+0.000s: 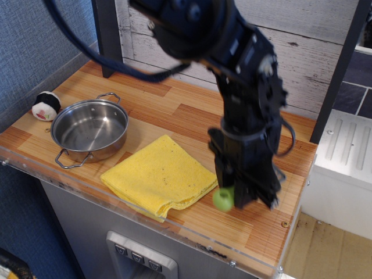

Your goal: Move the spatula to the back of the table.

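Observation:
The lime-green handle end of the spatula (223, 199) shows, poking out below my black gripper (237, 196); part of the grey blade shows at the right, behind the gripper. The gripper is shut on the spatula and holds it just above the wooden table (174, 116), near the front right, beside the right corner of the yellow cloth. The arm is blurred from motion.
A folded yellow cloth (158, 176) lies at the front middle. A steel pot (90, 129) stands at the left, with a small white and black toy (45, 105) beyond it. A dark post (107, 35) stands at the back left; a white ribbed surface (346, 151) lies to the right.

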`<state>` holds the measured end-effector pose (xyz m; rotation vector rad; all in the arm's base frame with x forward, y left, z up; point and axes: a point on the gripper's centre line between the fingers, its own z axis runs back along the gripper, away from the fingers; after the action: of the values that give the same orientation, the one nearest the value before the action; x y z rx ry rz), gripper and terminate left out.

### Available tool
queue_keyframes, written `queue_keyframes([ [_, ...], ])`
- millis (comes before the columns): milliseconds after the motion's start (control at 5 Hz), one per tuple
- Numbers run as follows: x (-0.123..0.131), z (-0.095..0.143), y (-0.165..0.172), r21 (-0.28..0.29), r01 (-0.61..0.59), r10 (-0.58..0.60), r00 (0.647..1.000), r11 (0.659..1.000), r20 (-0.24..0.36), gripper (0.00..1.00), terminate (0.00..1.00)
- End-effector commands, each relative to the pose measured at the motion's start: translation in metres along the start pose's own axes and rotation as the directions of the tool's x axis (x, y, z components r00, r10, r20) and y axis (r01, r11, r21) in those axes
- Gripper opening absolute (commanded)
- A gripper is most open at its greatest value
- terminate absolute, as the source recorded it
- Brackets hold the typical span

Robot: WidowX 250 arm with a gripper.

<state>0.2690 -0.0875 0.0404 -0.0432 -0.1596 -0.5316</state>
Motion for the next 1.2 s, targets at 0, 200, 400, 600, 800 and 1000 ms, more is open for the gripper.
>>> queue_keyframes([
  [0, 0.032, 0.030, 0.046, 0.033, 0.270, -0.271, 0.962, 0.962, 0.046, 0.00, 0.00],
  [200, 0.043, 0.027, 0.073, -0.014, 0.444, -0.444, 0.896, 0.896, -0.001, 0.00, 0.00],
  [400, 0.050, 0.015, 0.092, -0.033, 0.539, -0.540, 0.841, 0.842, -0.033, 0.00, 0.00],
  [600, 0.062, 0.010, 0.104, -0.006, 0.645, -0.644, 0.762, 0.764, -0.071, 0.00, 0.00],
  [800, 0.072, 0.008, 0.110, 0.021, 0.716, -0.714, 0.697, 0.698, -0.068, 0.00, 0.00],
  [1000, 0.078, 0.002, 0.111, 0.079, 0.726, -0.726, 0.687, 0.683, -0.029, 0.00, 0.00],
])
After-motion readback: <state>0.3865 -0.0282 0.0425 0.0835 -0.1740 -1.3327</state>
